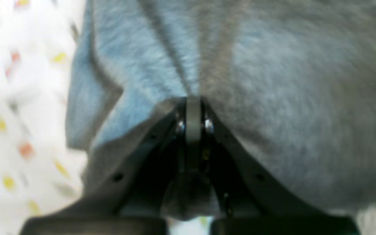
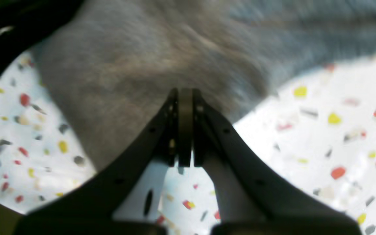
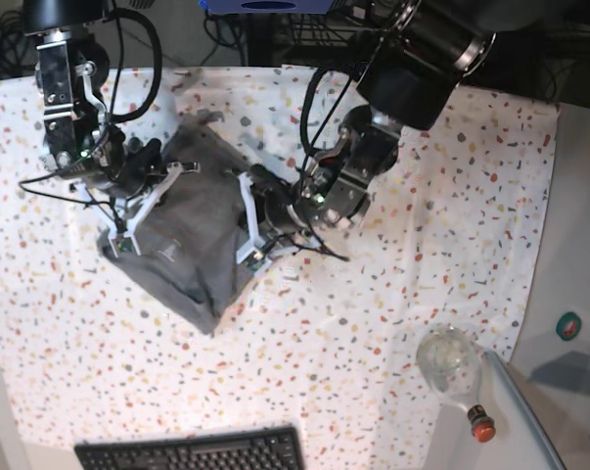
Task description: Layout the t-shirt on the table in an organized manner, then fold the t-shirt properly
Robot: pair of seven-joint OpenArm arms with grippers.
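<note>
- The t-shirt (image 3: 202,279) lay rumpled in front of me, between and beneath my two arms, bunched rather than flat, with a corner pointing towards the keyboard (image 3: 192,456).
- My left gripper (image 1: 193,99) was clenched on the t-shirt, as I judged it, since creases ran together right at the tips. If that pinch had caught only a shallow bit of knit, a hard pull could have slid it free.
- My right gripper (image 2: 184,93) was closed too, its tips over the cloth near an edge; the close view was blurred, so I couldn't tell whether any fabric was between them. Had it missed, spreading my arms would have dragged the garment sideways instead of opening it.
- Both arms stood close over the bundle. Moving them inward could have made them knock together or trap a fold, I reckoned, and uneven lifting could have twisted the shirt.
- Around it spread the speckled table (image 3: 353,401), with plenty of room on my left side. Laying out seemed to be the step in hand; folding from such creases would have locked them in.
- Farther off stood a clear bottle (image 3: 449,364), which a wide sweep with the left arm might have tipped.
</note>
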